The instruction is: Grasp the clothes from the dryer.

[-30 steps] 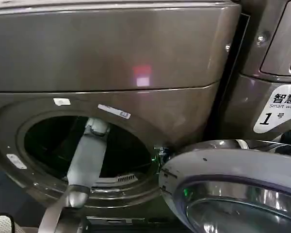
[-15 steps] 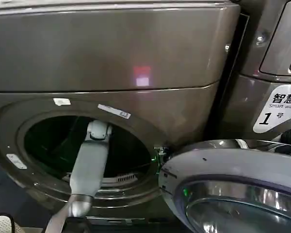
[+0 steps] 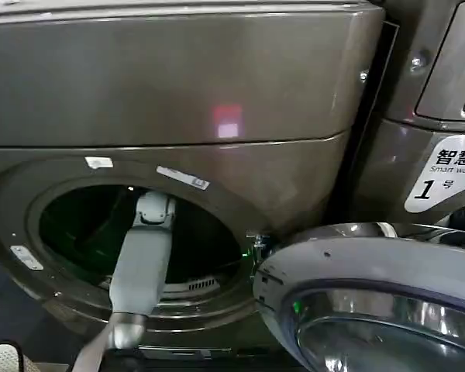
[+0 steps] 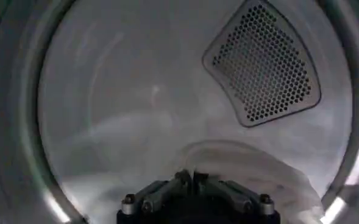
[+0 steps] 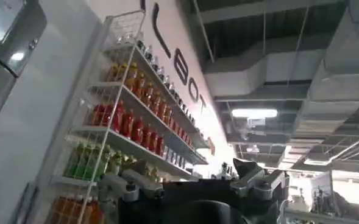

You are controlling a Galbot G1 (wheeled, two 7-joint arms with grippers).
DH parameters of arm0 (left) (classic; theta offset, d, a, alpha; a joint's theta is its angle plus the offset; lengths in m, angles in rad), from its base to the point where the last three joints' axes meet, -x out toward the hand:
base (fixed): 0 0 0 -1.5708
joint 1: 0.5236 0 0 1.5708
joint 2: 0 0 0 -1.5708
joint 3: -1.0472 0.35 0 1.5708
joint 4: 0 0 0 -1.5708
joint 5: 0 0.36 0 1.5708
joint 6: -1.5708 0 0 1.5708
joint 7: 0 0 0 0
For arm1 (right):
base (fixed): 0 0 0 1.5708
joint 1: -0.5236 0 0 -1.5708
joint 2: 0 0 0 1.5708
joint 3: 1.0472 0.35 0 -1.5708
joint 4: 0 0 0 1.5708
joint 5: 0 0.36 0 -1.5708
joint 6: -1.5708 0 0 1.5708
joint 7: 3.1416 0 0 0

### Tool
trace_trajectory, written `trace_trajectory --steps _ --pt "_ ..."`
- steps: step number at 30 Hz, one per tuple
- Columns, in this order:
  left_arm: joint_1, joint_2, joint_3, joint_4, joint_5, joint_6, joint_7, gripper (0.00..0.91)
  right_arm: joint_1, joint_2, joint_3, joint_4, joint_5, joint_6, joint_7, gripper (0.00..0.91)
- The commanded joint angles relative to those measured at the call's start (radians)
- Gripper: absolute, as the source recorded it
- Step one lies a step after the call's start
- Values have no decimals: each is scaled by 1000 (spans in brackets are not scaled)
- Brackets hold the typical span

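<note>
The bronze-brown dryer (image 3: 178, 85) fills the head view, its round opening (image 3: 85, 225) dark. My left arm (image 3: 143, 263) reaches through it into the drum. Inside, a pale heap of clothes (image 4: 258, 173) lies on the drum floor under the perforated vent (image 4: 261, 64). My left gripper (image 4: 192, 178) has its fingers pressed together at the near edge of that heap, pinching the fabric. My right gripper (image 5: 191, 178) is held away from the dryer, pointing up toward a ceiling, fingers spread with nothing between them.
The dryer's open door (image 3: 372, 294) juts out at the lower right, close to my left arm. A second machine with a "Smart wash 1" label (image 3: 449, 170) stands to the right. A shelf of coloured bottles (image 5: 124, 122) lines a wall.
My left arm has shifted slightly downward in the dryer opening over the last second. The door and machines have not moved.
</note>
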Motion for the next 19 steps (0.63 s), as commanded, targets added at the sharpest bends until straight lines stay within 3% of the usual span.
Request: trace_trajectory --steps 1,19 --pt "-2 3 -4 12 -34 7 -34 0 -4 -7 34 7 33 -52 26 907" --pt "-11 15 -3 32 -20 -2 -18 0 -14 -5 63 2 -15 -85 42 907"
